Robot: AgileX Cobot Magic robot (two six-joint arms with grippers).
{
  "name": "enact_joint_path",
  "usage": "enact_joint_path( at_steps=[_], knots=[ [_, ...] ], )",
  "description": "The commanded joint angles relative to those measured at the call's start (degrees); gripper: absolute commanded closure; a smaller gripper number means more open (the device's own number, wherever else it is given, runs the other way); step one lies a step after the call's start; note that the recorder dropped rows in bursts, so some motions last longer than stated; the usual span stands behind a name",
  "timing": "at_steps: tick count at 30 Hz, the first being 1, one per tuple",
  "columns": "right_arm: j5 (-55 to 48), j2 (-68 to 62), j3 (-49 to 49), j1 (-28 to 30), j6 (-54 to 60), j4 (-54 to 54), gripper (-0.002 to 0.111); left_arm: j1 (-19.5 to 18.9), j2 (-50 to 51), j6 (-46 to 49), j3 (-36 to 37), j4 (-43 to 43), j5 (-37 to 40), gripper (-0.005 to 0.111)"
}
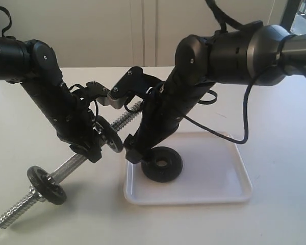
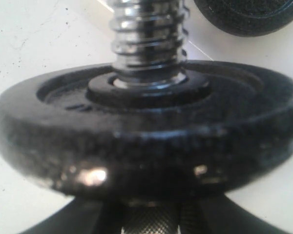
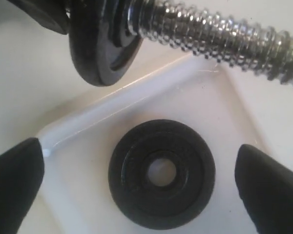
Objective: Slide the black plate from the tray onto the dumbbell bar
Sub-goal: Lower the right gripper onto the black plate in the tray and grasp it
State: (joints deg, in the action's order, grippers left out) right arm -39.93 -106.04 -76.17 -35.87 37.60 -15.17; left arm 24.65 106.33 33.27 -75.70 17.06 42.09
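Nearest the exterior camera: threaded low end of the long chrome steel dumbbell bar (image 1: 71, 164), which slants up from the white table (image 1: 275, 219) toward mid-scene. One dark round iron weight disc (image 1: 47, 185) sits on the bar near that low end. The second weight disc (image 1: 110, 133) sits higher up, right against the left claw (image 1: 93, 147).

Left claw: pinching the bar on its cross-hatched middle, just behind the second weight disc. The left wrist view shows knurled steel between the dark fingers (image 2: 68, 222). Bar held at a tilt; cannot tell whether its low tip touches the table.

Small round matte black plate (image 3: 162, 173): lying flat in the white rectangular plastic tray (image 1: 214, 176), in the half nearest the bar, centre hole up. Not on the bar yet.

Right claw (image 3: 141, 165): spread wide above the black plate, one finger to either side, neither touching it.

Step in hand (judgement): approach for the pick-up; no grasp made. The next move calls for:
- lowering until the fingers bracket the rim, then closing across it
- lifting clear of the tray's edge
- turning the plate on edge so its hole lines up with the bar's free upper threaded end

Flat, low disc, so a shallow grip could slip.
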Motion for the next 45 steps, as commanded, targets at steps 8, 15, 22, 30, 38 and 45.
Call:
enact_joint_path(
  at_steps=[8,15,22,30,38,45],
  knots=[
    [3.1,-5.0,-0.4,0.0,-14.5,7.8,0.008,0.1,-1.6,-0.1,-1.0,3.0,-0.5,0.107],
    [4.4,-7.5,-0.4,0.0,-22.4,12.1,0.008,0.1,-1.6,-0.1,-1.0,3.0,-0.5,0.107],
    [4.3,-9.7,-0.4,0.0,-23.5,12.9,0.008,0.1,-1.6,-0.1,-1.0,3.0,-0.5,0.107],
    [2.7,-11.3,-0.4,0.0,-24.6,12.9,0.008,0.1,-1.6,-0.1,-1.0,3.0,-0.5,0.107],
    [0.9,-12.9,-0.4,0.0,-24.7,12.6,0.008,0.1,-1.6,-0.1,-1.0,3.0,-0.5,0.107],
    [-3.1,-13.0,-0.4,0.0,-24.7,12.7,0.049,0.1,-1.6,-0.1,-1.0,3.0,-0.5,0.107]
  ],
)
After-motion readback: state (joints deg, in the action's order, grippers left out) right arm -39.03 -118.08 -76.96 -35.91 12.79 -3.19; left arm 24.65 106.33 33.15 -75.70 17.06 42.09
